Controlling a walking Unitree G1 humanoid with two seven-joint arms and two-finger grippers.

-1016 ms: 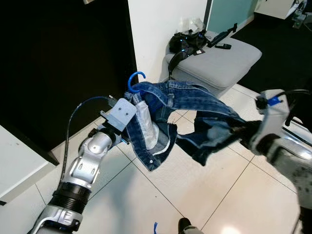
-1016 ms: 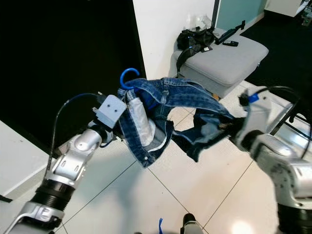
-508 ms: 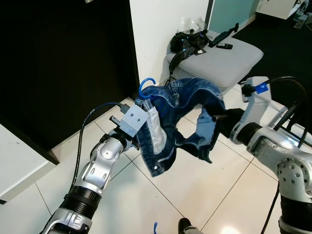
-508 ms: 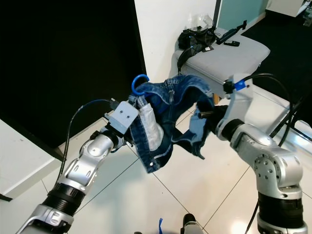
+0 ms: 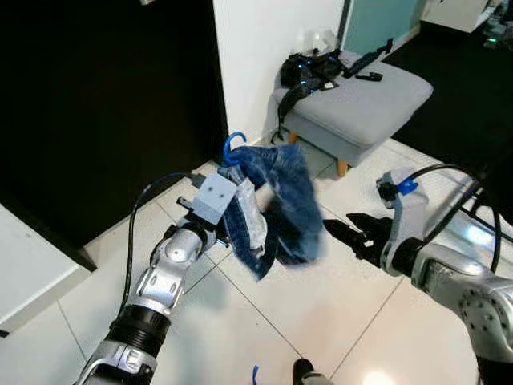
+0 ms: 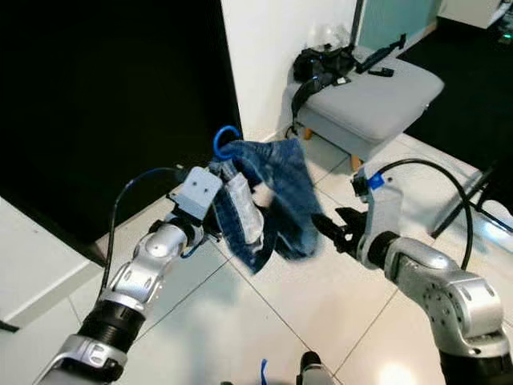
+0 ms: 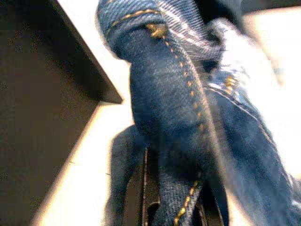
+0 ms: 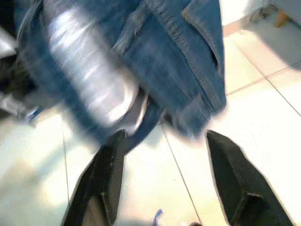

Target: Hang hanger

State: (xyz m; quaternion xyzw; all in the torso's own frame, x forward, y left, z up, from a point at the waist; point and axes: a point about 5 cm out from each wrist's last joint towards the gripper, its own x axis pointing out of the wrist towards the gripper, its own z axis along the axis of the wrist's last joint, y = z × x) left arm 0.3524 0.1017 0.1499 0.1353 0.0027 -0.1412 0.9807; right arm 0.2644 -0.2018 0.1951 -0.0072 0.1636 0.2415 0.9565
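Holding the blue hanger (image 5: 233,146) with jeans (image 5: 276,207) draped, my left gripper (image 5: 216,205) is clamped on it. My right gripper (image 5: 346,235), at three o'clock, stands apart, empty. Judged next: carry to a rail.

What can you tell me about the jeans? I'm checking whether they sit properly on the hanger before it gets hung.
The jeans are blue denim with orange-gold stitching and a pale inner lining showing. They hang bunched and crumpled from a blue hanger, whose hook pokes up above them. The left end effector holds the bundle above the tiled floor. The right end effector is open beside the jeans, not touching. The fabric looks blurred.
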